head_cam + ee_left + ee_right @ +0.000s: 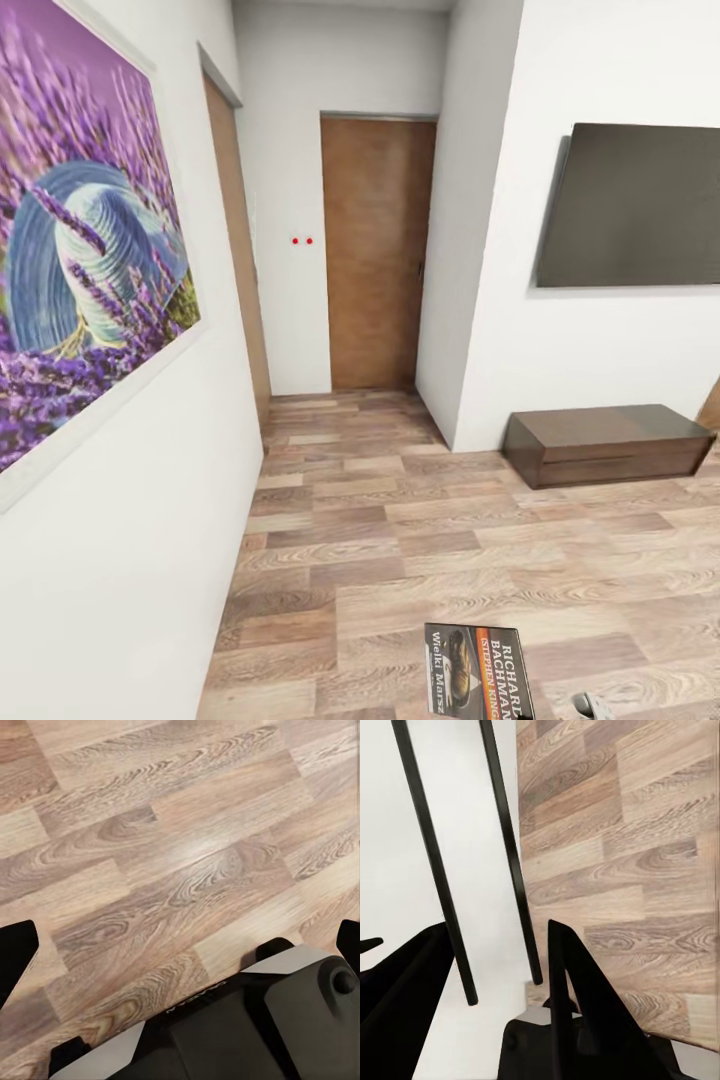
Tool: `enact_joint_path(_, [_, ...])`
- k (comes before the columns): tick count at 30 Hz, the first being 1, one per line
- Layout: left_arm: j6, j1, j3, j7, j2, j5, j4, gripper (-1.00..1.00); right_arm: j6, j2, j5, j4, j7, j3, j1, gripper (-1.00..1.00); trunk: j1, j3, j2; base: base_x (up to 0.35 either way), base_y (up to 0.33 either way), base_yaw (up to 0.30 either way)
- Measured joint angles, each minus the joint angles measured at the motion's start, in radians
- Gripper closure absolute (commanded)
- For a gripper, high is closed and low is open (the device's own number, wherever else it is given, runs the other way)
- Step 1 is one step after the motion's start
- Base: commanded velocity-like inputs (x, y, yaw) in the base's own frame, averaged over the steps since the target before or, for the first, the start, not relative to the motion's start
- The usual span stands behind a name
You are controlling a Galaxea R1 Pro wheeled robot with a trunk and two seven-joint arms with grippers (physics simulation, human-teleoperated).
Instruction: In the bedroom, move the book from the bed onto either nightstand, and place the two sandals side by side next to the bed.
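Claw-wise, left claw (184,930) spread wide and empty over floor (150,832), right claw (499,926) grip unclear, book (475,672) aloft at 6 o'clock, probably carried; nightstand placement, sandals pending.

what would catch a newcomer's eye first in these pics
The big purple lavender picture on the wall at the left of the head view stands out first, then the dark screen on the right wall above a long low dark wood cabinet. Low in that view, the book with its orange band shows over the wooden floor, with a brown door straight ahead.
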Motion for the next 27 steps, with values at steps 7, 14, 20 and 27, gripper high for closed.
enact_joint_path(7, [0.0,0.0,0.0,0.0,0.0,0.0,0.0,-1.0,0.0,0.0,0.0,0.0,0.0,0.0,0.0,1.0,0.0,0.0,0.0,0.327,0.0,-0.183])
enact_joint_path(14, [0.0,0.0,0.0,0.0,-0.003,0.0,0.0,-1.0,0.0,0.0,0.0,0.0,0.0,0.0,0.0,1.0,0.0,0.0,0.0,0.318,0.0,-0.141])
enact_joint_path(20, [0.0,0.0,0.0,0.0,-0.007,0.0,0.0,-1.0,0.0,0.0,0.0,0.0,0.001,0.0,0.0,1.0,0.0,0.0,0.0,0.312,0.0,-0.247])
enact_joint_path(27, [0.0,0.0,0.001,0.0,-0.008,0.0,0.0,-1.0,0.0,0.0,0.0,0.0,0.001,-0.001,0.0,1.0,0.0,0.0,0.0,0.286,0.0,-0.274])
